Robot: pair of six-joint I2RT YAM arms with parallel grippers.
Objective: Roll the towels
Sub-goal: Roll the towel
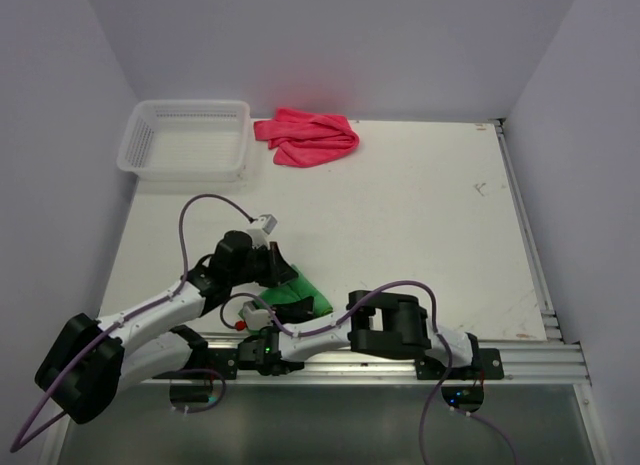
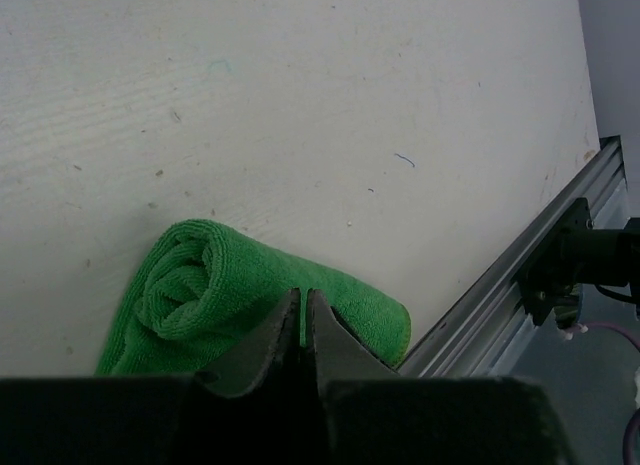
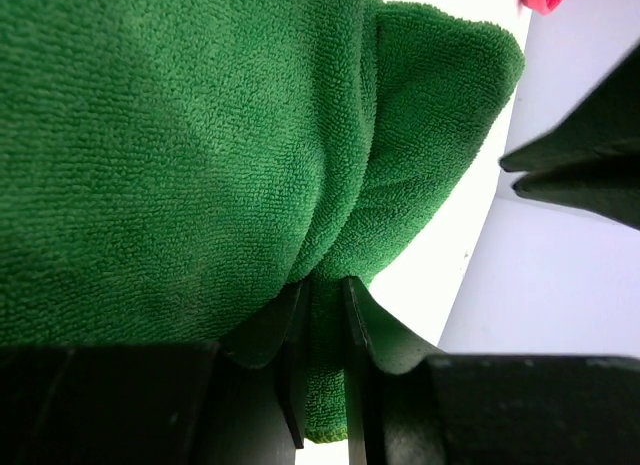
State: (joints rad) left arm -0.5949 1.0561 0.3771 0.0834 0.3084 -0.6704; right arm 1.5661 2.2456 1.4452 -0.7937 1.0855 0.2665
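A green towel [image 1: 303, 296] lies near the table's front edge, partly rolled; in the left wrist view its rolled end [image 2: 190, 285] faces the camera. My left gripper [image 1: 278, 272] hovers just above the towel's back end, its jaws [image 2: 303, 297] pressed almost together with a thin sliver of green between them. My right gripper [image 1: 283, 313] is at the towel's near edge and is shut on a fold of the green towel [image 3: 325, 315]. A crumpled pink towel [image 1: 305, 137] lies at the back of the table.
A white plastic basket [image 1: 187, 138] stands at the back left corner. The aluminium rail [image 2: 500, 285] runs along the table's front edge, just by the green towel. The left gripper's dark fingers [image 3: 580, 170] show at the right of the right wrist view.
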